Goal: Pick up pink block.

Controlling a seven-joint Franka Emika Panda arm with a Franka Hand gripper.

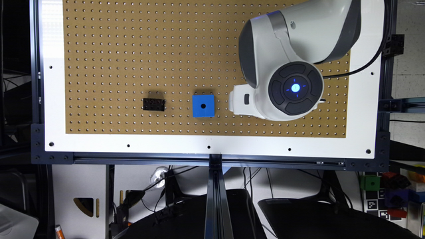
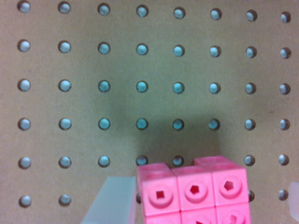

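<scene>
Three blocks, one of each: across the brown perforated table (image 1: pixel 132 49), a small black studded plastic brick (image 1: pixel 154 104), then a blue plastic cube (image 1: pixel 203 106) with a centre hole. In the wrist view, the bright pink studded plastic block (image 2: pixel 196 193), cut off at the edge, sits between the translucent fingers (image 2: pixel 112 200) of the pincer (image 2: pixel 203 203), seemingly open, contact unclear.

Pink block (image 2: pixel 194 193): bright pink studded brick, flat on brown pegboard, partly cut by frame edge.
</scene>
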